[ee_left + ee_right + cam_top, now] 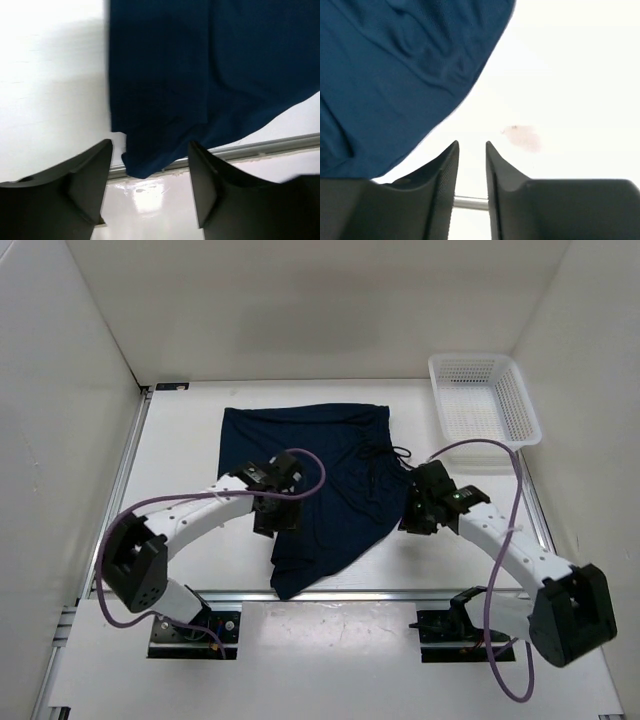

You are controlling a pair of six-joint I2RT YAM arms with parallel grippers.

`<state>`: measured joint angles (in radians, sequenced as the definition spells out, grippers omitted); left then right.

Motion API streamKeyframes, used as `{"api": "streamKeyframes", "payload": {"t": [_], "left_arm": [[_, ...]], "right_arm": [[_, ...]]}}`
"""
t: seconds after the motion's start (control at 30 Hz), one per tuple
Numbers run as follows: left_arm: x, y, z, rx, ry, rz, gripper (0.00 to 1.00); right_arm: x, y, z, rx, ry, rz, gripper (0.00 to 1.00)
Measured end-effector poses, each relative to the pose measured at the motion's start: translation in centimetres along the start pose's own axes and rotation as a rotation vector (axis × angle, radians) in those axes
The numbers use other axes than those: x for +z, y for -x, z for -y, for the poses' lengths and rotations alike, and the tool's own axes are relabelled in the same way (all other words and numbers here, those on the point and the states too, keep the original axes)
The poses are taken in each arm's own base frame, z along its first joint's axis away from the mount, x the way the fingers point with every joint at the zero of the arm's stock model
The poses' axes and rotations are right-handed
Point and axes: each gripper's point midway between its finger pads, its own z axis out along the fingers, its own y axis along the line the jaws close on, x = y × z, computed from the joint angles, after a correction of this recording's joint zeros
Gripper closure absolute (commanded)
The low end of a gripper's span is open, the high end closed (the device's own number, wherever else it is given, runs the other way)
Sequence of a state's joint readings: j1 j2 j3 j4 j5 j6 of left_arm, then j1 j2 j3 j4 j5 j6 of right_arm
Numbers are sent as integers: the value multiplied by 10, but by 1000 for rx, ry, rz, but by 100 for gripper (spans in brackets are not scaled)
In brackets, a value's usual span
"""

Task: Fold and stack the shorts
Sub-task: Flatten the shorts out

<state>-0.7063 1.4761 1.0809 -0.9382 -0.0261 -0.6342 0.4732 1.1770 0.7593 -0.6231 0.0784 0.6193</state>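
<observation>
1. Top view: nearest the camera are the bases of the left arm [150, 560] and the right arm [570, 610], at the near edge of the tabletop [180, 440].
   - Beyond them the shorts [320, 470] lie mid-tabletop. They form a dark navy patch with a fairly straight far edge and one corner trailing toward the near rail [400, 594].
   - The drawstring [385, 455] shows on their right side.
   - The left claw [270, 512] hangs over the cloth's left part, and the right claw [413, 512] sits just off its right edge.
   - A white basket [480, 360] stands at the far right, well apart from the shorts.
   - The shorts look lopsided rather than squarely folded, and nothing is stacked. Most of the task appears to be left.
2. Left wrist view: the left claw [150, 147] has its fingers [90, 175] standing wide apart with nothing pinched between them. The trailing corner of the shorts [200, 75] lies beyond the tips and reaches the rail [270, 147].
3. Right wrist view: the right claw [471, 147] has its fingers [440, 175] drawn close together. The narrow gap between them shows only bare tabletop [570, 75], so it holds nothing.
   - The curved edge of the shorts [395, 75] lies to the left of the fingers.
   - A faint pinkish mark [522, 137] stains the surface just ahead.
4. In all three views, no brand, label or readable writing shows on the cloth, the basket or the arms.
</observation>
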Motion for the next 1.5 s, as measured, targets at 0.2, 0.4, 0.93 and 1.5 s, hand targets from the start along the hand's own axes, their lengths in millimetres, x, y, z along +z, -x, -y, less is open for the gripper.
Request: {"api": "streamKeyframes", "payload": {"t": [0.2,0.4,0.93,1.5], "left_arm": [[48,-31,28,123,92,-118,28],[69,-48,27,112,167,-181,41],[59,-36,20,65,243,-133,38],[64,-29,6,11,268,-135,60]], "right_arm": [[-16,8,1,11,15,72,62],[-14,7,8,10,-19,67,62],[-12,7,10,7,-32,61,62],[-6,3,13,6,-52,32,62]]}}
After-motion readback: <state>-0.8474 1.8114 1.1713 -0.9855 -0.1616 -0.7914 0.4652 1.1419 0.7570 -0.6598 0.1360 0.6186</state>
